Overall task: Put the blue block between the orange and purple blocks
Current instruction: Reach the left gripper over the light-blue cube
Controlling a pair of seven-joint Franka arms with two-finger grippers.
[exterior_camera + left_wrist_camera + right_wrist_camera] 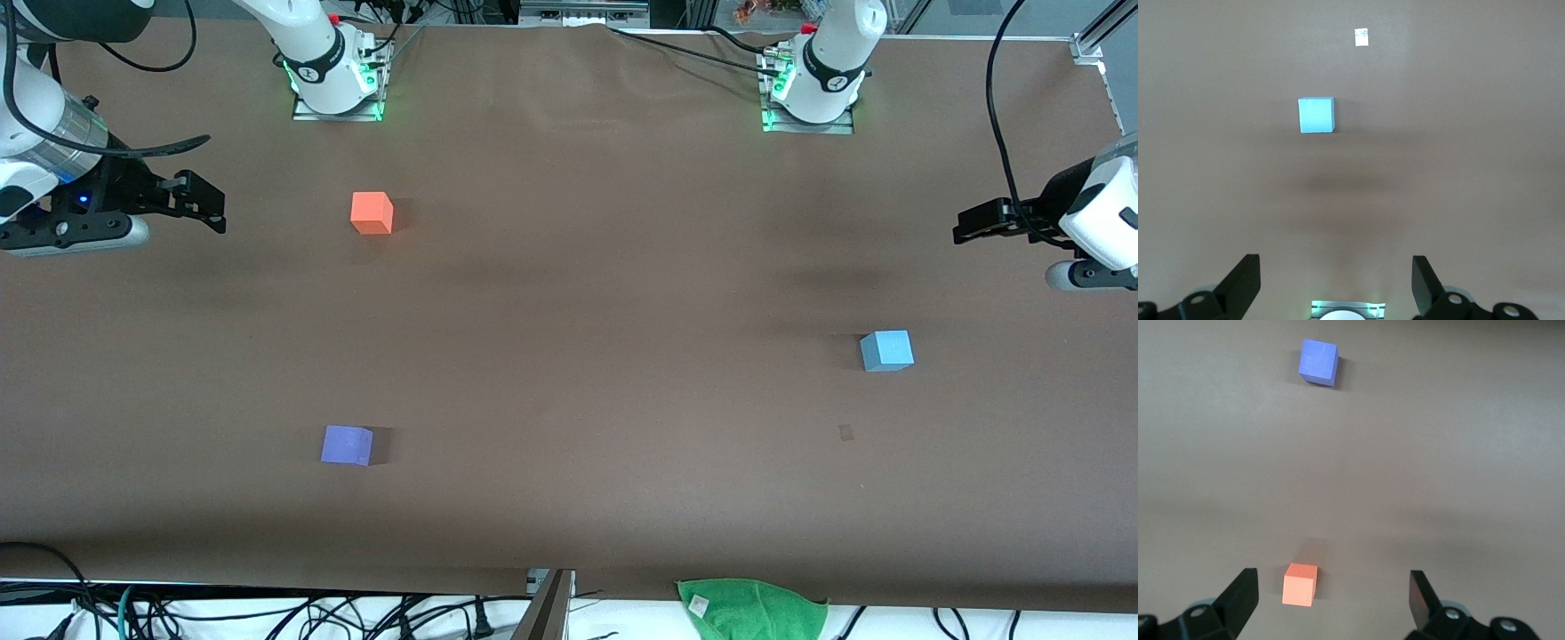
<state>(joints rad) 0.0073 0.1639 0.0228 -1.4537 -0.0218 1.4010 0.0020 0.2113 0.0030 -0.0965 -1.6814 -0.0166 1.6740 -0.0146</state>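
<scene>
3 cubes untouched on tabletop [569,293]: blue block [886,350] toward left arm's end under left gripper [973,222], orange block [372,213] and purple block [347,444] well apart leaving a slot, right gripper [200,203] waiting; both grippers' fingers [1245,280] released, empty.

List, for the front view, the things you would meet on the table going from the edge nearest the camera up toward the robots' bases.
green cloth → purple block → blue block → orange block
</scene>
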